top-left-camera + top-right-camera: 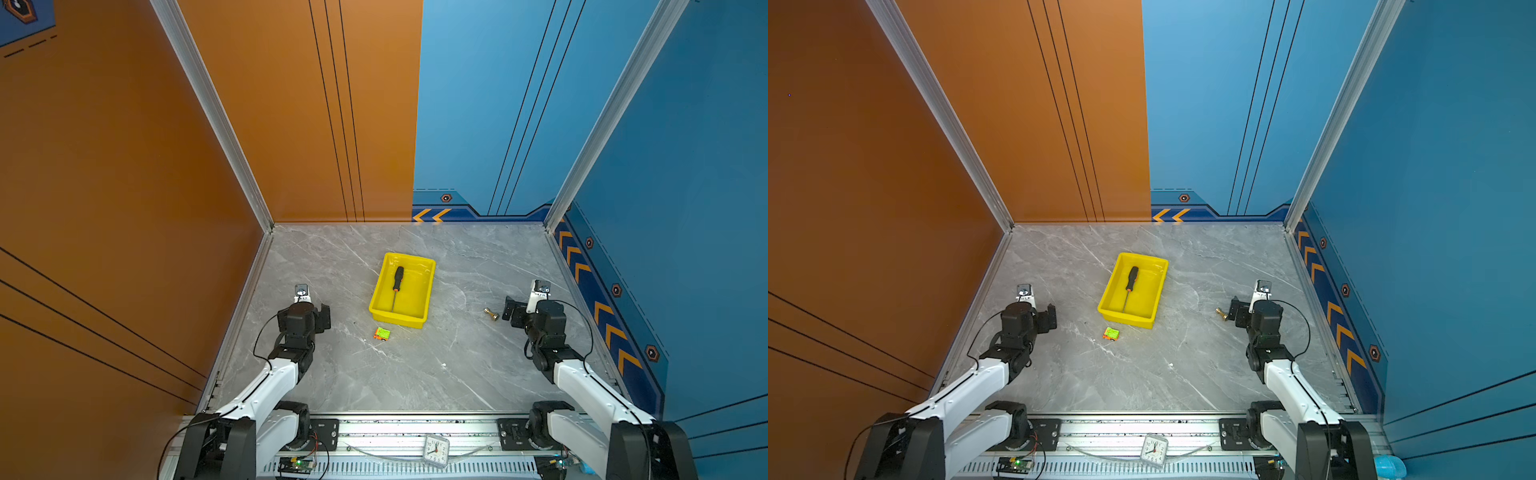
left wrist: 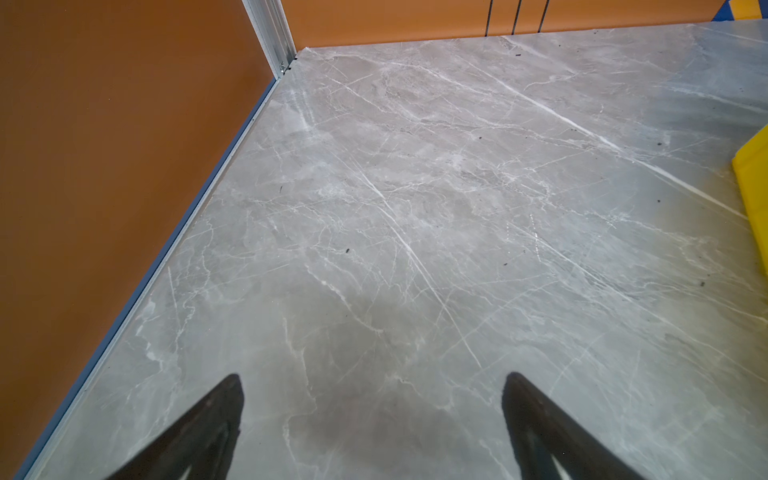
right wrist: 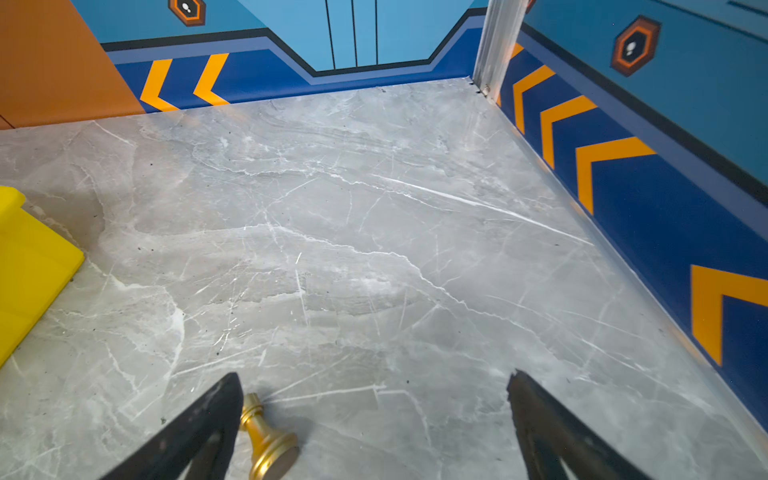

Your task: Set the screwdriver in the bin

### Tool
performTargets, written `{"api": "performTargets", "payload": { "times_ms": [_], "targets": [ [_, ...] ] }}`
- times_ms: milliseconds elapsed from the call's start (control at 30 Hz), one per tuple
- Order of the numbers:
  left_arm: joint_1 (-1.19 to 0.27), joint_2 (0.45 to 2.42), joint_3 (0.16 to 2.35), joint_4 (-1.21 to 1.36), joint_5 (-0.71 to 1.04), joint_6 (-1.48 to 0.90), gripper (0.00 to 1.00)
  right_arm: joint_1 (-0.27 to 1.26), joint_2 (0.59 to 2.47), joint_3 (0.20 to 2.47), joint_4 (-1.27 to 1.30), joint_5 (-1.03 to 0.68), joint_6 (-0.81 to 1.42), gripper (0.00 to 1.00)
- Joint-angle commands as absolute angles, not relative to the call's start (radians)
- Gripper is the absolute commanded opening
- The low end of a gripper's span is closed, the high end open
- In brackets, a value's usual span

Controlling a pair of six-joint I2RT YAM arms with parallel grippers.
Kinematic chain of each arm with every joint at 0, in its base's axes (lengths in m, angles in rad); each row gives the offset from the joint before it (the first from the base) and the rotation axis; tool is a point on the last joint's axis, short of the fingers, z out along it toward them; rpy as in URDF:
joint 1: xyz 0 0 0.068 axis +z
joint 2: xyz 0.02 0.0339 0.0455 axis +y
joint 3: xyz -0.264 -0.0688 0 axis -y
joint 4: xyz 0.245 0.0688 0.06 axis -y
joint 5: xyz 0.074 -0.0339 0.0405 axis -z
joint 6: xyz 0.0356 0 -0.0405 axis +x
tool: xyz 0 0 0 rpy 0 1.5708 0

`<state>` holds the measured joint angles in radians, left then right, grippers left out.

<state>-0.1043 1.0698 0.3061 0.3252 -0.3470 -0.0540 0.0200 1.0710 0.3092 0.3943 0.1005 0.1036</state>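
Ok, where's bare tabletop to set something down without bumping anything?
Free: the far strip between the bin and back wall; the near middle, from the toy block to the front rail. Crowded: by the right gripper, where the brass fitting lies.

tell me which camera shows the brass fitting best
The right wrist view: the brass fitting lies large and close there. Both top views show only a tiny gold speck; the left wrist view misses it.
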Motion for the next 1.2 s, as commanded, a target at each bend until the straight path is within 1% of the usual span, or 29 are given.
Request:
{"api": "performTargets", "payload": {
  "times_ms": [0, 233, 367, 667, 767, 1000, 1167],
  "targets": [
    [-0.09, 1.129, 0.297, 0.495, -0.326, -0.021, 0.98, 0.01, 1.175, 0.309, 0.614, 0.037, 0.083, 1.0],
    [-0.053, 1.248, 0.309, 0.677, -0.31, -0.005, 0.98, 0.0, 1.343, 0.342, 0.762, 0.044, 0.094, 1.0],
    [-0.035, 1.282, 0.314, 0.72, -0.263, -0.016, 0.98, -0.002, 1.376, 0.361, 0.774, 0.044, 0.089, 1.0],
    [-0.022, 1.355, 0.345, 0.777, -0.15, 0.005, 0.98, -0.008, 1.478, 0.35, 0.895, 0.036, 0.082, 1.0],
    [-0.02, 1.398, 0.347, 0.816, -0.138, -0.002, 0.98, -0.008, 1.513, 0.348, 0.931, 0.036, 0.083, 1.0],
    [-0.021, 1.493, 0.364, 0.877, -0.122, 0.0, 0.98, -0.007, 1.543, 0.348, 0.952, 0.039, 0.078, 1.0],
    [-0.023, 1.548, 0.366, 0.921, -0.119, 0.001, 0.98, 0.003, 1.546, 0.362, 0.928, 0.086, 0.082, 1.0]
  ]
}}
